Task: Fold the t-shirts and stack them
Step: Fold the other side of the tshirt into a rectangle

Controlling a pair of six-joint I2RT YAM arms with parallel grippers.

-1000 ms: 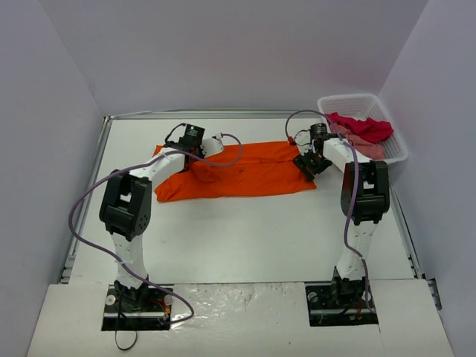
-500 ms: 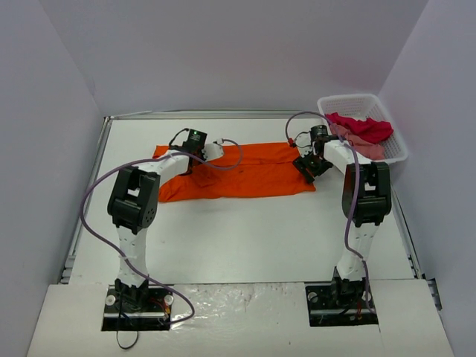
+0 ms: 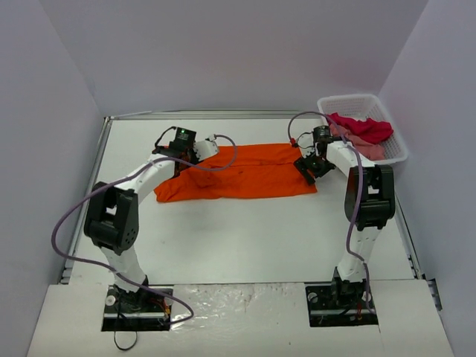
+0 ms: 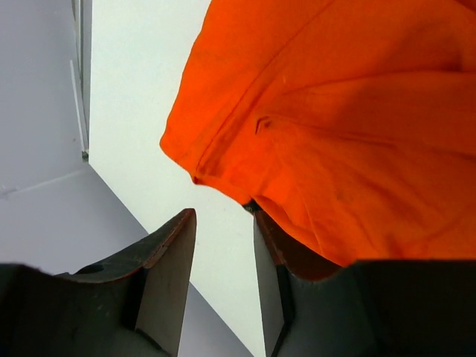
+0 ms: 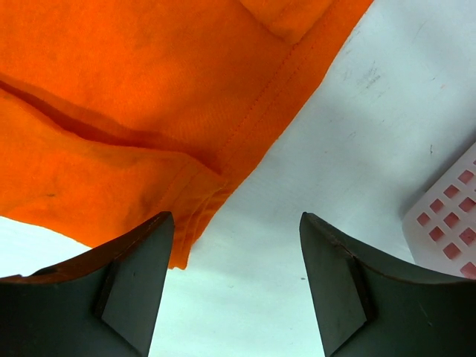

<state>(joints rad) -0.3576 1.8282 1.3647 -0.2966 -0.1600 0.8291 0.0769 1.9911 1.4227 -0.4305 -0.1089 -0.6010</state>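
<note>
The left gripper [image 4: 222, 223] had let go of the orange t-shirt [image 3: 245, 172], centre-left of frame, jaws parted; the right gripper [image 5: 236, 223] gaped empty; that fold looked laid.

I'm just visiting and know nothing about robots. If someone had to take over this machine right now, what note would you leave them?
Left gripper: open, empty, at the orange shirt's left end.
Right gripper: open, empty, at its right end, near the basket.
Orange shirt: lies flat on the table, apparently folded into a long strip.
Red shirt and pink shirt: crumpled in the basket, not yet folded.
Left to do: fold the strip shorter, then fold the other two and stack all three.
</note>
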